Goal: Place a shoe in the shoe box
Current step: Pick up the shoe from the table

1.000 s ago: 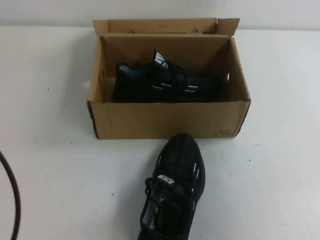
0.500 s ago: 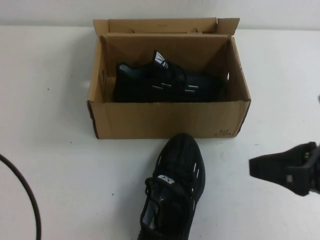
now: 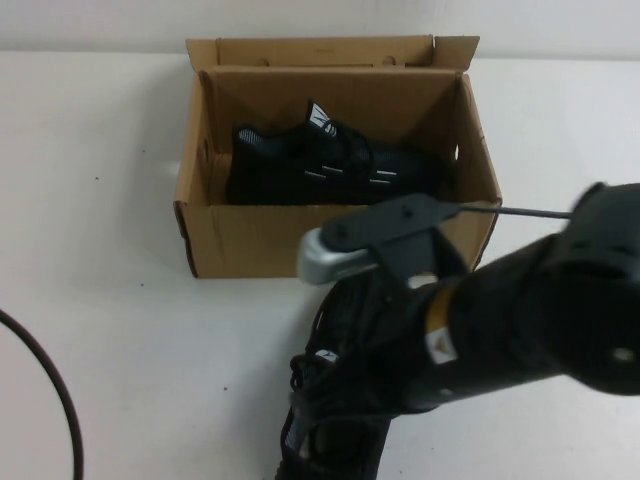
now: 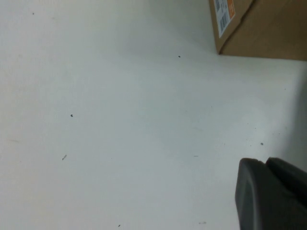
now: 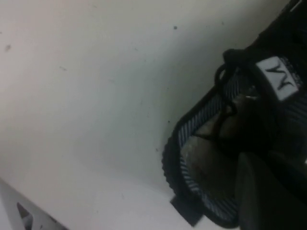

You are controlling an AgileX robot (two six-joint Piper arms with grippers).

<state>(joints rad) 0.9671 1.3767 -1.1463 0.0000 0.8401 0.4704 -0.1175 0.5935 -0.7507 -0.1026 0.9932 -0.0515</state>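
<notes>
The brown shoe box [image 3: 250, 240] stands open at the back middle of the table, and a black shoe [image 3: 320, 165] lies on its side inside it. A second black shoe [image 3: 320, 440] lies on the table in front of the box, toe toward it, mostly covered by my right arm [image 3: 520, 310]. In the right wrist view my right gripper [image 5: 266, 160] hangs over this shoe's heel opening [image 5: 211, 158], fingers together, nothing seen between them. My left gripper [image 4: 266, 163] is shut and empty over bare table beside a box corner [image 4: 259, 28].
A dark cable [image 3: 55, 400] curves across the table's front left. The box's lid flap [image 3: 325, 50] stands up at the back. A white and orange label [image 4: 223, 12] is on the box end in the left wrist view.
My right arm has swung in from the right edge and now covers the shoe on the table. The cable at the left moved further in early on. Box and shoes have not moved.
</notes>
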